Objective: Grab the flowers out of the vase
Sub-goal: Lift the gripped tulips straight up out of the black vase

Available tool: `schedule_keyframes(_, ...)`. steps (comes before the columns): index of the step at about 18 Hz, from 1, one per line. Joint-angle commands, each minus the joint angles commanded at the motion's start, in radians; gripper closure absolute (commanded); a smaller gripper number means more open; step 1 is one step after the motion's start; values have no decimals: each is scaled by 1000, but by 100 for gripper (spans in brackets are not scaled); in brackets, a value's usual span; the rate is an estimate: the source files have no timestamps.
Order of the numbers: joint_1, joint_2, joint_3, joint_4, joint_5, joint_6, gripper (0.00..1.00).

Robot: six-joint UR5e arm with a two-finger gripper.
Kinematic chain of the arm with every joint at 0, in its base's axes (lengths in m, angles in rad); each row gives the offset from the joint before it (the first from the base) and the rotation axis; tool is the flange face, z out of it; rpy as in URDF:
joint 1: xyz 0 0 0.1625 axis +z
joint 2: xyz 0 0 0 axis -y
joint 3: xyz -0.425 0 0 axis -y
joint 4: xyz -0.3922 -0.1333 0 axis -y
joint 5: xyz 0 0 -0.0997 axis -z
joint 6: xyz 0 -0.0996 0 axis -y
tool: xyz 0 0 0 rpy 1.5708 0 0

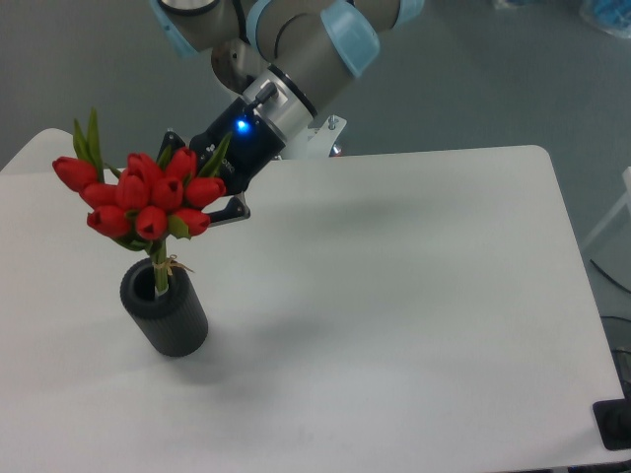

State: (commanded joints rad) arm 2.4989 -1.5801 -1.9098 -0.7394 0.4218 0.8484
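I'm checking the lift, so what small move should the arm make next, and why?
Probably keep rising straight up: the bunch of red tulip flowers, held in the black pincer, still has its green stem tips inside the mouth of the dark ribbed cylinder vase.

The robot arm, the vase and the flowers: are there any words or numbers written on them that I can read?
None: no words, numbers or labels can be read on the arm, the pincer, the vase, the flowers or the table.
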Motion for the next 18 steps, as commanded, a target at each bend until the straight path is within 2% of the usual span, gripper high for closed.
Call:
schedule_keyframes(10,8,83,3,-5,11,-92,77)
schedule_keyframes(16,55,86,46,-8,14,-109,77)
schedule_keyframes(18,106,75,66,-8,12,-101,77)
